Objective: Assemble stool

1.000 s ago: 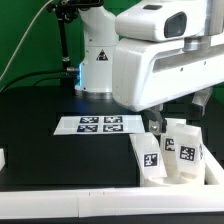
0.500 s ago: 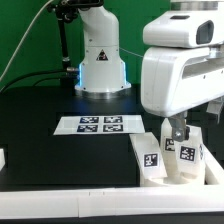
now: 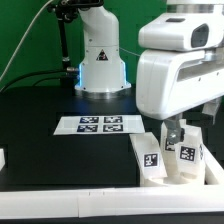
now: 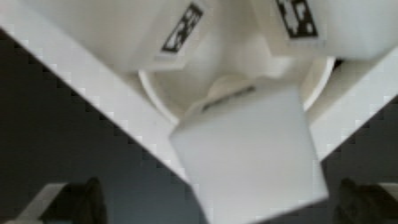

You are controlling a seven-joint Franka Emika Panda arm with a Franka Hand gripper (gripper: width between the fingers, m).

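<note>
Several white block legs with black-and-white tags stand crowded in a corner at the exterior view's lower right, among them one leg [image 3: 150,155] and another [image 3: 187,152]. My gripper [image 3: 172,132] reaches down among them, partly hidden by the arm. In the wrist view a plain white leg face [image 4: 249,150] fills the middle, and two tagged legs [image 4: 187,25] stand beyond it. A curved white rim [image 4: 320,85], perhaps the round seat, shows under them. My gripper [image 4: 217,205] is open; its dark fingers [image 4: 71,200] stand wide on either side of the leg, with a gap.
Low white wall pieces [image 3: 140,172] fence the legs in, and show as slanted white bands in the wrist view [image 4: 80,65]. The marker board [image 3: 100,124] lies on the black table. The arm's base [image 3: 100,60] stands at the back. Another white piece [image 3: 3,157] sits at the left edge.
The arm's head has swung toward the exterior view's right over the last second, uncovering the base behind it. The gripper now sits among the legs. The legs have not moved.
</note>
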